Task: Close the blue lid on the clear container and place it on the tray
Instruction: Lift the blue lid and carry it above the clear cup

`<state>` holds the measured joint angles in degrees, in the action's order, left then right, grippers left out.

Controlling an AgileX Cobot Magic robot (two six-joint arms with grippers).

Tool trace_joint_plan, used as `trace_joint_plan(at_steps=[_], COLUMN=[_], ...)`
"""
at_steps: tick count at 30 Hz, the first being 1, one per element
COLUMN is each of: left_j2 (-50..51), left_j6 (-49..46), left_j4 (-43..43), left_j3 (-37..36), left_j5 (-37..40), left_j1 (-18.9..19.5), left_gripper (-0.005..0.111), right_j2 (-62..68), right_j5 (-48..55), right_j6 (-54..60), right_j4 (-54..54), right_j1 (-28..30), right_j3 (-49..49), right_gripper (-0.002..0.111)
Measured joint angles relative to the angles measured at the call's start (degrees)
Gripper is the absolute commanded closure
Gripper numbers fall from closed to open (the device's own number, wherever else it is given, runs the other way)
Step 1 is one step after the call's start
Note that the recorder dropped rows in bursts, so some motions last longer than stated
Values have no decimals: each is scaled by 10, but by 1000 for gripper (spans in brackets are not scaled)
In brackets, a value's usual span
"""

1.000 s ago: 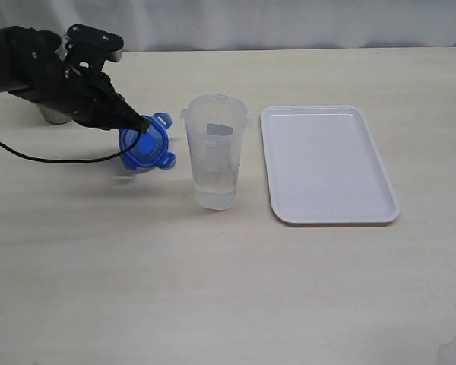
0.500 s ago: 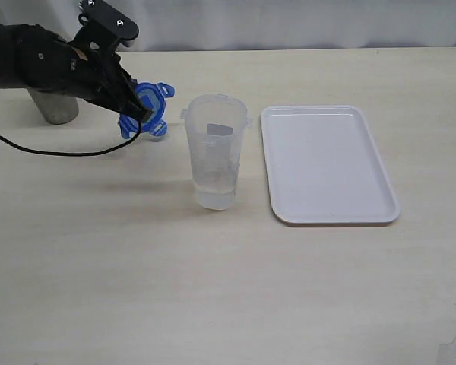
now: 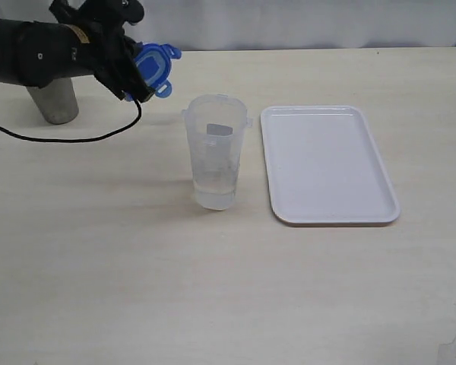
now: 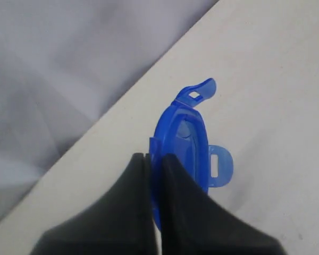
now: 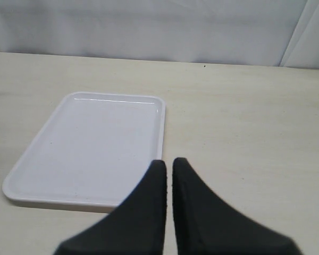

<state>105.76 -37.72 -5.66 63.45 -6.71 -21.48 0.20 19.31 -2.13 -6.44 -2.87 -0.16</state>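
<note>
A pale, wood-grained table fills the view. A dull steel cup stands upright on the table near its far left corner. A thin black cable curves across the table's left part. White cloth hangs behind the table's far edge.

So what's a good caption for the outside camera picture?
Left gripper holds the blue lid in the air, clear container and tray nearby.

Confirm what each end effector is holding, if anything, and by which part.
Left end effector holds the lid, pinched edge-on at its rim, one finger on each face. Right end effector is shut on nothing.
</note>
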Motion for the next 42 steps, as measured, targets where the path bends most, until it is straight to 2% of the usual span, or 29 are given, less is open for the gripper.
trace_joint_plan(at_steps=[12,18,25,42], left_j2=[-64,-69,-75,-155], left_j6=[0,-8,-44,-39], left_j4=[156,210,222,206], left_j3=[0,0,0,0], left_j5=[-15,-8,15,106], left_j1=[-49,-91,-117,-118], left_gripper=[107,107,107,107], right_j2=[0,0,0,0], right_j5=[0,0,0,0], right_j6=[0,0,0,0], right_j4=[0,0,0,0], right_j1=[0,0,0,0], right_j3=[0,0,0,0], right_gripper=[104,104,104,104])
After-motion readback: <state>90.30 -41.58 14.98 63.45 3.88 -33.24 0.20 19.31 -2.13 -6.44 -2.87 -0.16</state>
